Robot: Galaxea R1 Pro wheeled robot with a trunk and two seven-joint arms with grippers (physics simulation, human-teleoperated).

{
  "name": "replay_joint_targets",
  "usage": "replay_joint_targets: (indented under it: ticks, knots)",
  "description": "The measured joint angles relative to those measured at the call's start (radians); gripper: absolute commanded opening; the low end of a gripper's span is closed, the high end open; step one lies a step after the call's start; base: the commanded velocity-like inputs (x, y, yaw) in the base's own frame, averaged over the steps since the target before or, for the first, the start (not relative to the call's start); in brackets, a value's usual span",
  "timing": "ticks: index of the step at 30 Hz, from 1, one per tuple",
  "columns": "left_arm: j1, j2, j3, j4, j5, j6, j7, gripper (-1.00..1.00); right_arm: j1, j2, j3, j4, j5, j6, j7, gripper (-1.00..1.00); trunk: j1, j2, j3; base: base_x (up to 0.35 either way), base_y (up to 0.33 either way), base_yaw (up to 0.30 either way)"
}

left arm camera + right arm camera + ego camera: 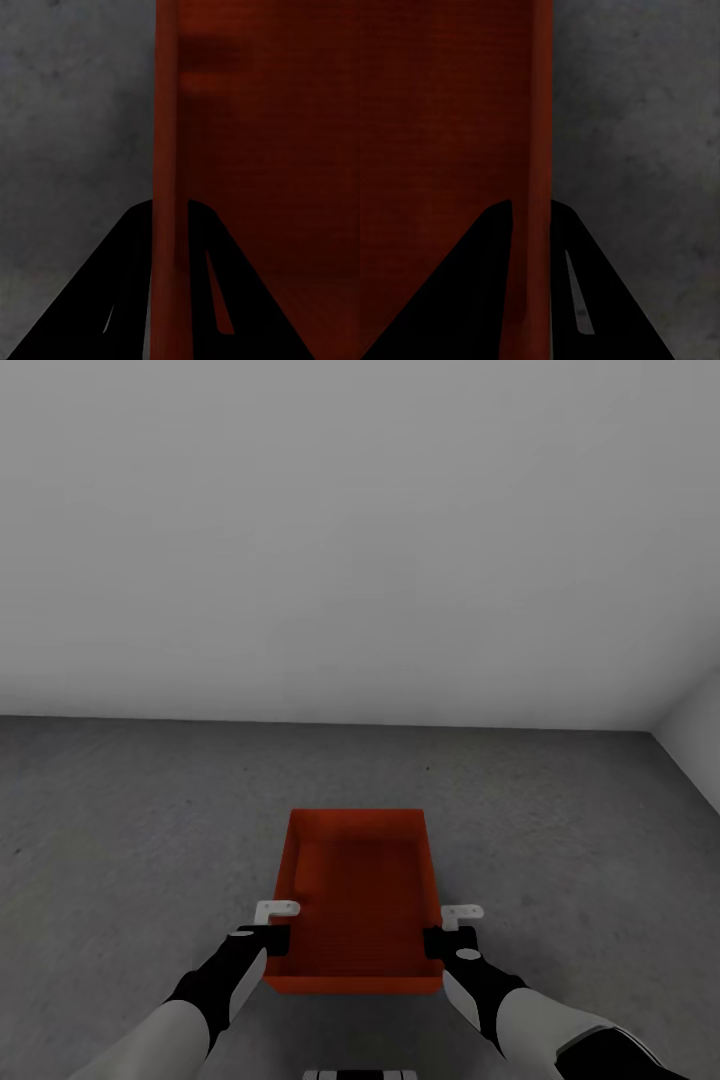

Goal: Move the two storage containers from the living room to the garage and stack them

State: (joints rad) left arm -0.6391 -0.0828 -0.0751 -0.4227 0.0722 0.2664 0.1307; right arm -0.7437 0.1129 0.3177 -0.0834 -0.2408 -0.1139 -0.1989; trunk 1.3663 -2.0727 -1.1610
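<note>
The left pincer (pixel 266 932) and right pincer (pixel 448 932) are each squeezing a side wall of the storage container (pixel 355 900) (keeping it level) over the floor (pixel 120 830).

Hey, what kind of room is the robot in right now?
Likely a garage or bare utility room: rough, speckled grey concrete floor, plain white-grey walls, no furniture in view, and just an orange-red storage container held by both pincers.
</note>
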Motion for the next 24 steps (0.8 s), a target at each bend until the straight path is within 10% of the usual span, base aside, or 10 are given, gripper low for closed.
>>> replay_joint_targets:
  ticks: [24]
  knots:
    - [0.000,0.001,-0.002,-0.001,0.001,0.000,0.000,-1.00,0.000,0.000,-0.001,0.000,0.001,0.000,0.000,-1.00,0.000,0.000,0.000,0.000,0.000,0.000]
